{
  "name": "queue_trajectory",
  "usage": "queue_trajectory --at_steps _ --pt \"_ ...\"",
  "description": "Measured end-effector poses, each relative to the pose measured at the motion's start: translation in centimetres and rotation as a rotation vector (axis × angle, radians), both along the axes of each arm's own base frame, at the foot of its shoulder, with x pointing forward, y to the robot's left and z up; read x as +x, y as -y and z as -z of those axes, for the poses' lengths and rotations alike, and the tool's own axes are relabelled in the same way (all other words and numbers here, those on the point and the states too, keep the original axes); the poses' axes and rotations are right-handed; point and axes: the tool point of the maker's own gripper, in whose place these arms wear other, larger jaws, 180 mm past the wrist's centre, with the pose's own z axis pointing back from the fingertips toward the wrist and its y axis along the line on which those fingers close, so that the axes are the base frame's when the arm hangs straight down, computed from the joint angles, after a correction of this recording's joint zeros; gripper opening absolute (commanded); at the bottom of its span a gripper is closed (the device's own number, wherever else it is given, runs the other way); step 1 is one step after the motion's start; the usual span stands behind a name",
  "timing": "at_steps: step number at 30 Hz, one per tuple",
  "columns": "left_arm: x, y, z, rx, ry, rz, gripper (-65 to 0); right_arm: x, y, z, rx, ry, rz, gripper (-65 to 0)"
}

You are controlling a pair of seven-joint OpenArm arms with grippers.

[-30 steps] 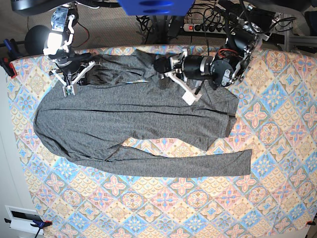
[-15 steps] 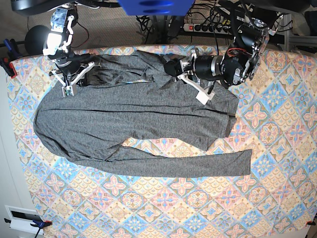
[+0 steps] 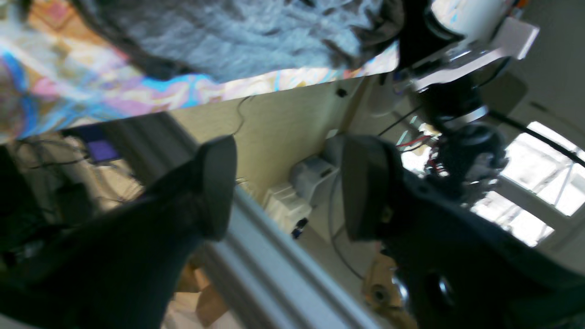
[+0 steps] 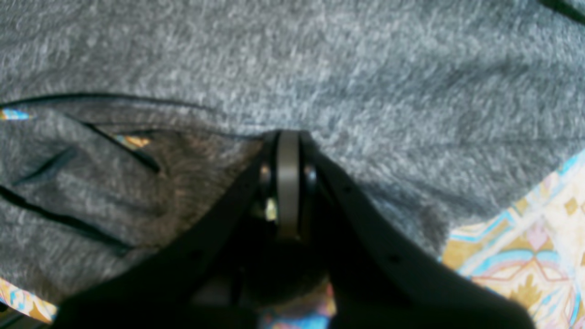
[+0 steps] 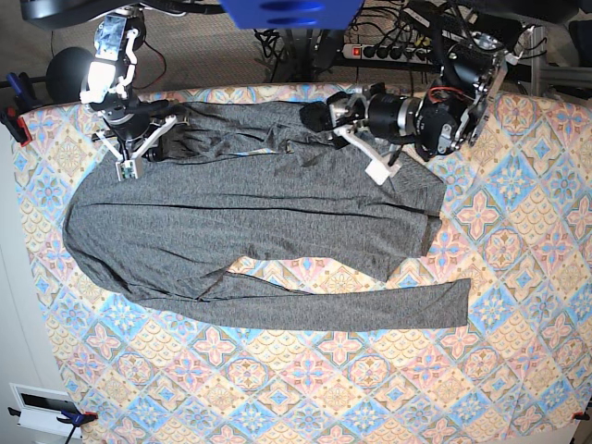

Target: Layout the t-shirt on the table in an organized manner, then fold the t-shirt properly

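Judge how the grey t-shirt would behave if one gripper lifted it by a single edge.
The t-shirt would probably sag and drape rather than hold shape: it lies in soft wrinkles and folds across the table. It looks light, so it may drag and bunch instead of lifting whole. The heathered knit seen by the right gripper likely grips well, not slippery.

Beyond the worktop's far edge, at twelve o'clock in the base view, a power strip [image 5: 388,51] with a red switch lies on brownish carpet [image 5: 199,55] among tangled black cables [image 5: 277,42]. A bright window [image 3: 544,178] shows at three o'clock in the left wrist view, beside a pale beige wall [image 3: 283,123].
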Motion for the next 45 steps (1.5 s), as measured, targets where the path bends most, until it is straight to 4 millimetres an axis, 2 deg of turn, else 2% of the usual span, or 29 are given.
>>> queue_trajectory --at_steps 4,8,11,19,25,30,36,38,40,44,45 --pt "-1.5 -2.6 2.4 0.137 -0.008 -0.004 -30.5 0.0 0.0 0.0 0.0 0.0 0.001 -65.0" --pt "-0.5 -4.0 4.4 0.294 0.094 -0.045 -32.2 0.0 0.0 0.0 0.001 0.001 0.001 -65.0" --pt "-0.2 -3.7 4.9 0.34 0.137 -0.051 -32.1 0.0 0.0 0.0 0.0 0.001 0.0 -65.0" --pt "0.4 -1.5 6.2 0.387 0.18 -0.015 -32.1 0.1 -0.6 0.0 0.0 0.0 -0.014 -65.0" --pt "1.9 -2.4 6.8 0.439 0.212 -0.031 -32.2 0.1 -0.7 0.0 -0.003 -0.001 -0.017 -65.0" --pt "0.7 -3.2 8.8 0.464 0.119 -0.008 -32.3 0.1 -0.7 0.0 -0.003 -0.001 -0.018 -65.0" --pt "0.8 -3.2 8.9 0.455 0.116 -0.021 -32.7 0.1 -0.7 0.0 -0.003 -0.002 -0.019 -65.0" --pt "0.9 -3.1 8.9 0.454 0.117 -0.022 -35.5 0.1 -0.7 0.0 -0.003 -0.001 -0.018 -65.0" --pt "1.3 -2.3 8.6 0.435 0.115 -0.029 -41.6 0.1 -0.7 0.0 -0.003 -0.001 -0.018 -65.0" --pt "2.7 -2.7 8.6 0.45 0.152 -0.041 -65.0 0.1 -0.7 0.0 -0.002 -0.002 -0.018 -65.0" --pt "3.0 -2.9 8.6 0.462 0.162 -0.047 -65.0 0.1 -0.7 0.0 -0.003 -0.002 -0.018 -65.0"
